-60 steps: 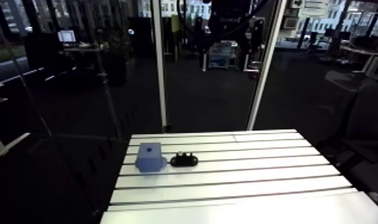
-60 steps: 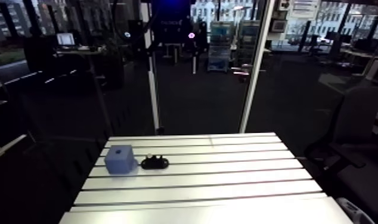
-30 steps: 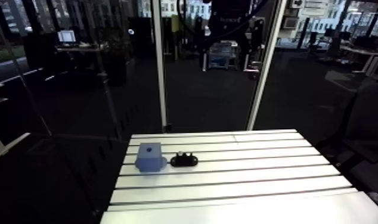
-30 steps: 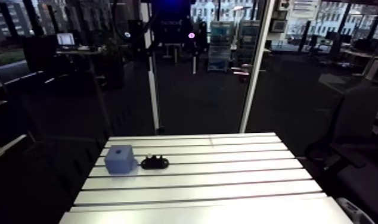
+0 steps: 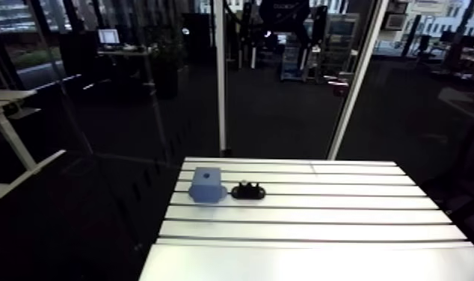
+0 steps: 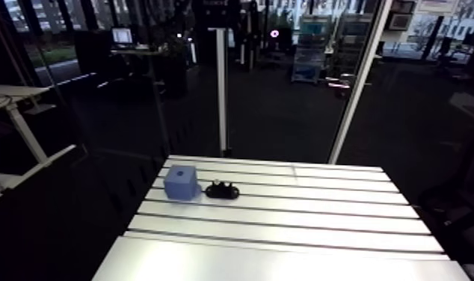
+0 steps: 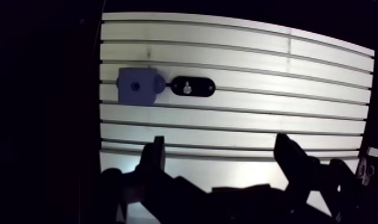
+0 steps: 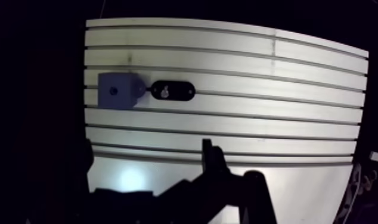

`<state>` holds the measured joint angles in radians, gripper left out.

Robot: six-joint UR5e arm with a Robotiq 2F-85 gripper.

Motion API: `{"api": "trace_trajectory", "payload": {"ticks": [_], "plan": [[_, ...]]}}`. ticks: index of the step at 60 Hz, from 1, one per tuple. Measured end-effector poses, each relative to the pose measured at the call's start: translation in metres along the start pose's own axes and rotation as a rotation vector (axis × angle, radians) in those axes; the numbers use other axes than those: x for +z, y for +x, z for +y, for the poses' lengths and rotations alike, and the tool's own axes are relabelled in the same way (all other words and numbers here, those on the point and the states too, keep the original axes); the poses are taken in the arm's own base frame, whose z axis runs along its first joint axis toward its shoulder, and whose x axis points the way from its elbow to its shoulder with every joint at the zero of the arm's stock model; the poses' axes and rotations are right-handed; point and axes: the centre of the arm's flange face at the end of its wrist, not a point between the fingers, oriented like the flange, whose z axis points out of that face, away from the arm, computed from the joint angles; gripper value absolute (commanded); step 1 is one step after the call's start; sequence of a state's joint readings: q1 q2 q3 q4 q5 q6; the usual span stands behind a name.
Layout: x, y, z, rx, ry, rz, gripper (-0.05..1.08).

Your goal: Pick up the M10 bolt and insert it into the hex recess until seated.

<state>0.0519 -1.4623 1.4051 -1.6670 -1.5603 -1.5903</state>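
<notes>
A blue block [image 5: 206, 184] with a small dark recess [image 7: 135, 86] in its top stands near the table's far left corner. Touching its right side lies a black oval holder [image 5: 248, 191], and a small metal bolt [image 7: 188, 88] stands upright in its middle. In the wrist view my gripper [image 7: 222, 154] is open with nothing between its fingers [image 7: 155, 150]. It hangs high above the table, well short of the block and holder, which lie ahead of it and toward its left finger.
The slotted aluminium table [image 5: 322, 224] runs wide to the right of the holder and toward the near edge. Upright frame posts [image 5: 220, 75] stand just behind the table's far edge.
The whole arm view has shifted, so the camera has moved with the arm. The block, holder and bolt stay where they were on the table.
</notes>
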Motion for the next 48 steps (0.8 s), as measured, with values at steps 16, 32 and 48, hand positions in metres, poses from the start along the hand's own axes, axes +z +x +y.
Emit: {"api": "trace_trajectory", "payload": {"ticks": [16, 32, 48], "plan": [[0.007, -0.010, 0.001, 0.006, -0.003, -0.016, 0.01], [0.028, -0.025, 0.002, 0.020, 0.001, -0.023, 0.01], [0.062, -0.033, 0.002, 0.038, -0.003, -0.019, 0.01]]}}
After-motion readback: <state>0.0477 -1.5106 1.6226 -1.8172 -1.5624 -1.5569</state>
